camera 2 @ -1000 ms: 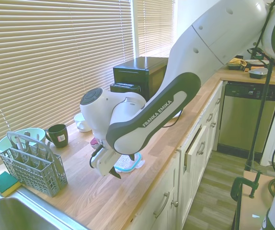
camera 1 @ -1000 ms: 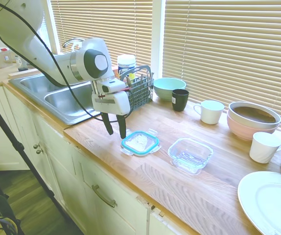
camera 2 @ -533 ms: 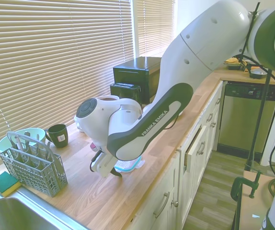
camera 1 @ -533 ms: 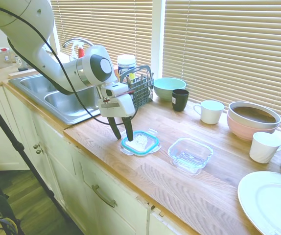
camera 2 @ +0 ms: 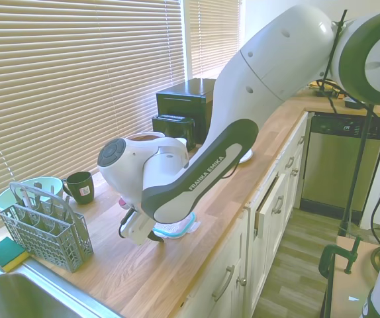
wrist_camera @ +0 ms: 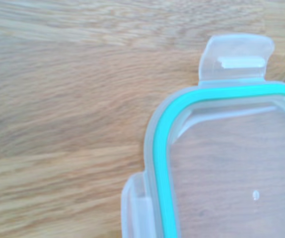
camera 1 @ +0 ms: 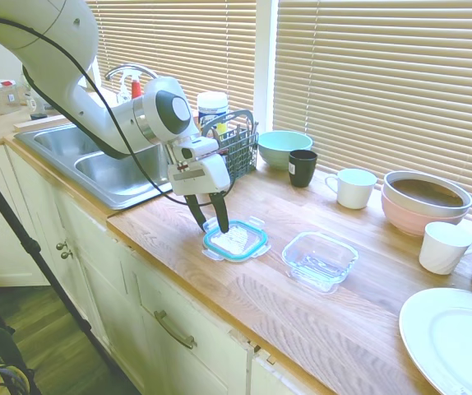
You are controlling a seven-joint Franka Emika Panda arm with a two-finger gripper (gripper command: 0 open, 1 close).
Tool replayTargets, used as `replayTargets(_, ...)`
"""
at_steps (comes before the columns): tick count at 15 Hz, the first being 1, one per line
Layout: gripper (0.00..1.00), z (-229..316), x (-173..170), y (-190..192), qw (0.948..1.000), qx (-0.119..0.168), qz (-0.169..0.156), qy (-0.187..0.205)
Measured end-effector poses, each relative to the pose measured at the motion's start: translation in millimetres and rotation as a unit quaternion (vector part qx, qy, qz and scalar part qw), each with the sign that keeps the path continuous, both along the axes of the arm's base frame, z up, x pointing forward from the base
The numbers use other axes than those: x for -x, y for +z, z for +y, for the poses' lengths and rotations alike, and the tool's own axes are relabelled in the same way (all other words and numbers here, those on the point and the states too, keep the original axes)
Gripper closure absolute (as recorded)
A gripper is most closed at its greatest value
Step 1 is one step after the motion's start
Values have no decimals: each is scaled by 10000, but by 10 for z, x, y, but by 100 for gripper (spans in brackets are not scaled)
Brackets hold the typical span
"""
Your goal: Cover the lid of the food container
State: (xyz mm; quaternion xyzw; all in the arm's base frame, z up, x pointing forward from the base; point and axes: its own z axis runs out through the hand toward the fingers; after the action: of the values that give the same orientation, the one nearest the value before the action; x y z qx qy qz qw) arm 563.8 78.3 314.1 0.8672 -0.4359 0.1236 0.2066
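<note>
The lid [camera 1: 238, 240], clear with a teal rim and snap tabs, lies flat on the wooden counter [camera 1: 178, 239] near its front edge. Right of it, apart from it, stands the food container [camera 1: 319, 260], a shallow clear glass dish that is uncovered. My gripper [camera 1: 211, 224] is open and points down at the lid's left edge, with one finger outside the rim and the other over the lid. In the second exterior view the lid [camera 2: 179, 228] peeks out from behind the gripper [camera 2: 151, 234]. The wrist view shows one corner of the lid [wrist_camera: 232, 163] from close by.
A sink [camera 1: 108, 169] lies to the left. Behind the lid stand a cutlery basket [camera 1: 236, 150], a mint bowl [camera 1: 284, 146], a dark mug [camera 1: 303, 168] and a white mug [camera 1: 354, 188]. At the right are a pink bowl [camera 1: 425, 204], a white cup [camera 1: 444, 247] and a white plate [camera 1: 454, 339].
The gripper has moved right and down, from beside the lid to its left edge. Its fingers have stayed apart. The lid and the container have not moved.
</note>
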Motion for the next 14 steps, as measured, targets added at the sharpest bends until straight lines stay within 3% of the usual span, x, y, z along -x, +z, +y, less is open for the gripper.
replayTargets(12, 0, -59, -122, -7, 9996, 149, 27, -253)
replayTargets(13, 100, -67, -123, -8, 9995, 151, 27, -261)
replayTargets(14, 100, -72, -124, -9, 9995, 152, 28, -265)
